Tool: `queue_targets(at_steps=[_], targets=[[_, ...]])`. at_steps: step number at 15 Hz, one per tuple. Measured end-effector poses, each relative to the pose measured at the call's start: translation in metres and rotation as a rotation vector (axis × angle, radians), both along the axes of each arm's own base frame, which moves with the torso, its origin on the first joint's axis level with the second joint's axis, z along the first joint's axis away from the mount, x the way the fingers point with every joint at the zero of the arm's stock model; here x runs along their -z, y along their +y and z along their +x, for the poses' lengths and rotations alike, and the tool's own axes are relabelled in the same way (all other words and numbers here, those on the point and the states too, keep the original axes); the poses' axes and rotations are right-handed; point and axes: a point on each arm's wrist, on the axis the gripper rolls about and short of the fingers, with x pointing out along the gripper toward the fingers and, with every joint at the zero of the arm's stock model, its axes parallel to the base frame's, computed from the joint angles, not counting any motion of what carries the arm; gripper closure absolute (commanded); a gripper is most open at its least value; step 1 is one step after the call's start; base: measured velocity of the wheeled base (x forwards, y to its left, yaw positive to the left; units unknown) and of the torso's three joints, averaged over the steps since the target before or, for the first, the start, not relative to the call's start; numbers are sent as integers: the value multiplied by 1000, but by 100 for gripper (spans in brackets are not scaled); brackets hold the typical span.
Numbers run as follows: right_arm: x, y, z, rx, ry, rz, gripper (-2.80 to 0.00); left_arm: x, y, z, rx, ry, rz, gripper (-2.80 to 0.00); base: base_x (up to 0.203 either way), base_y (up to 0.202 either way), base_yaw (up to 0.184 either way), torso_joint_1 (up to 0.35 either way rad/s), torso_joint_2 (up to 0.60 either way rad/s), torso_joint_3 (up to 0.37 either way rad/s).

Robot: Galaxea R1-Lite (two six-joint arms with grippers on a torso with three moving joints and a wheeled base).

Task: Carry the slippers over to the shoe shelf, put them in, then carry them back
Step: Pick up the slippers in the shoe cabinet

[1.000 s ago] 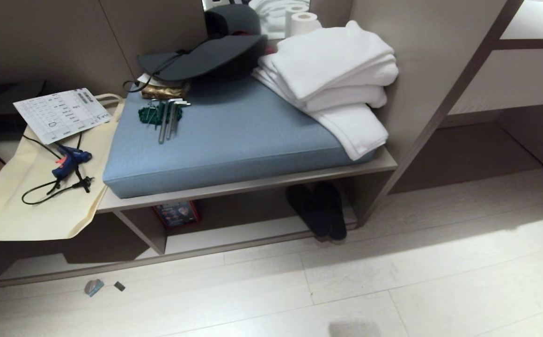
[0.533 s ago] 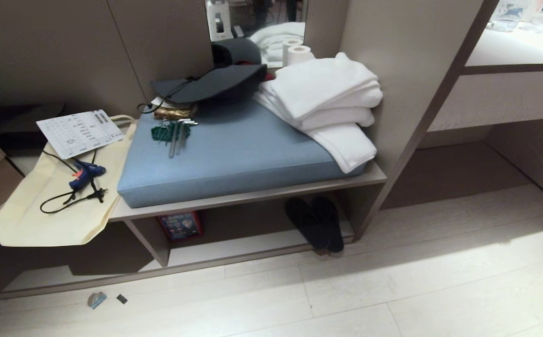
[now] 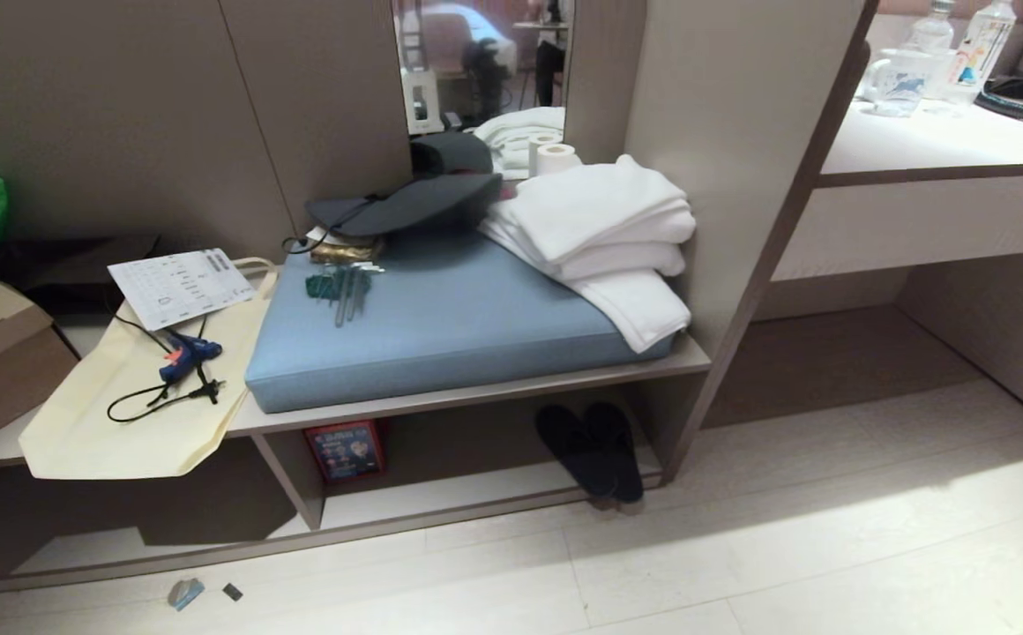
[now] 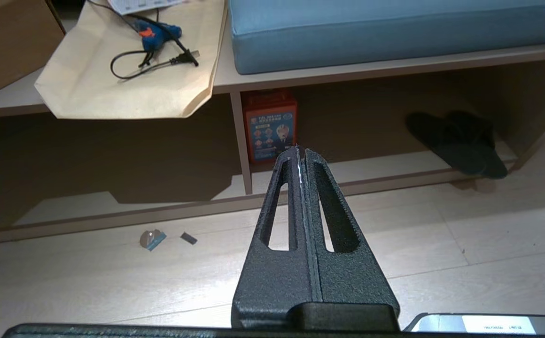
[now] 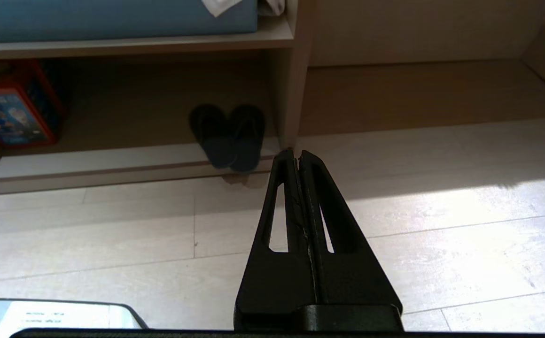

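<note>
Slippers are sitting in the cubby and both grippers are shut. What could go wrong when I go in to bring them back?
The slippers lie pressed together in the low shoe shelf, right beside its end panel, so an arm could hit the bench board above or that panel. Both the left gripper and right gripper are shut and must open first. The heels overhang the lip and may slide off.

We see the slippers [image 3: 591, 448], dark and soft with rounded toes, lying flat side by side and touching. They sit in the shoe shelf [image 3: 494, 481], a low taupe cubby, close to its right wall, with their near ends reaching past its front edge.
</note>
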Motion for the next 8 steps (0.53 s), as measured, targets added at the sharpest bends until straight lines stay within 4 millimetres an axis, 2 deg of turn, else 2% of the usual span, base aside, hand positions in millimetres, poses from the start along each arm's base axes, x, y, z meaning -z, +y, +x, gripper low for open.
queue_targets(at_steps=[5, 8], targets=[[0, 0, 0, -1, 1, -6, 0, 0, 0, 0, 0, 0, 0, 0, 0, 0, 0, 2, 1, 199], [0, 0, 0, -2, 1, -16, 0, 0, 0, 0, 0, 0, 0, 0, 0, 0, 0, 2, 3, 96]])
